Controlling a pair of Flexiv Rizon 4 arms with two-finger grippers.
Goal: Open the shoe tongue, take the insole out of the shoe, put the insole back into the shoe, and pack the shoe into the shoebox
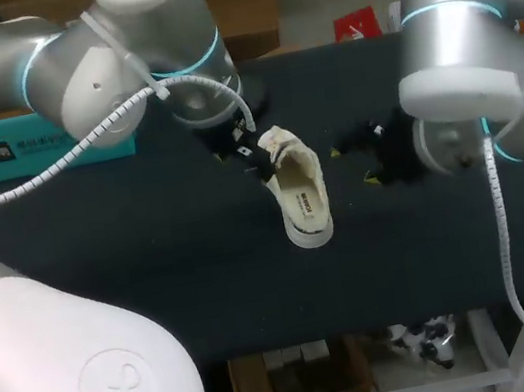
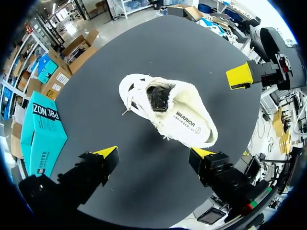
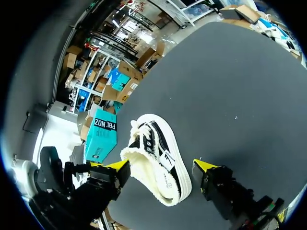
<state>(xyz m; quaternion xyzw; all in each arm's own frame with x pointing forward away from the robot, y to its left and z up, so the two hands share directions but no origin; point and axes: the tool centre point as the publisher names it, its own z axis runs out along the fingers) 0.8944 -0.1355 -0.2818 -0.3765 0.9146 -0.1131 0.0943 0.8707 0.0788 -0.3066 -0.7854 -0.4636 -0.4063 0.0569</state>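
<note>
I see my L fingers (image 2: 106,153) wide open, nothing in them. My R fingers (image 3: 117,168) are wide open too. White cloth shoe (image 2: 168,112) lies on dark worktop (image 1: 154,276) betw. both arms. Teal cardboard shoebox (image 2: 43,134) sits farther off, at worktop's edge.

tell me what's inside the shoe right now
The shoe holds its pale insole, printed heel end showing. Toward the toe the opening goes dark, so what lies deeper cannot be seen.

A dark grey table (image 1: 168,238) spans the view — matte top, evenly lit, its near edge straight.
</note>
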